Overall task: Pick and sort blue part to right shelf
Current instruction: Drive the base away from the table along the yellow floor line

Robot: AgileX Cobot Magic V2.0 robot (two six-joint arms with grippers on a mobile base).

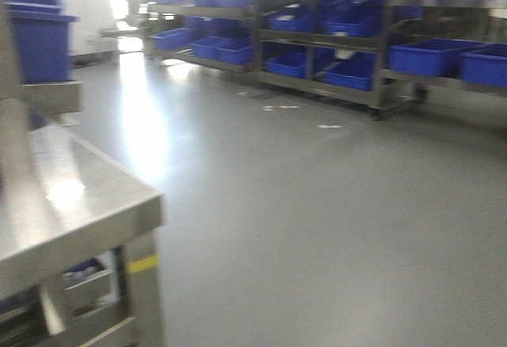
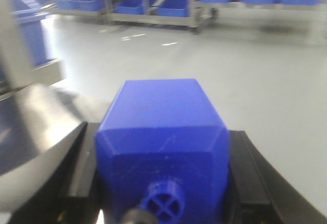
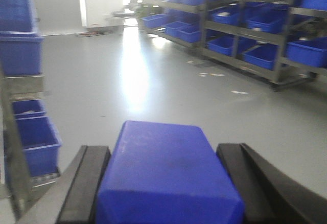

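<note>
In the left wrist view a blue part (image 2: pixel 161 132), a block with bevelled edges and a round cross-marked stub facing the camera, fills the space between black fingers (image 2: pixel 84 168); my left gripper (image 2: pixel 162 183) is shut on it. The right wrist view shows a second blue part (image 3: pixel 166 173), a smooth rectangular block, clamped in my right gripper (image 3: pixel 166 193) between its black fingers (image 3: pixel 84 183). Both parts are carried above the grey floor. Metal shelves (image 1: pixel 380 38) with blue bins line the far right side. Neither gripper shows in the front view.
A steel table (image 1: pixel 71 212) with a yellow-marked leg stands at the front left, a blue bin (image 1: pixel 36 34) on a rack behind it. A rack with blue bins (image 3: pixel 25 127) is close on the left in the right wrist view. Open grey floor (image 1: pixel 317 228) stretches ahead.
</note>
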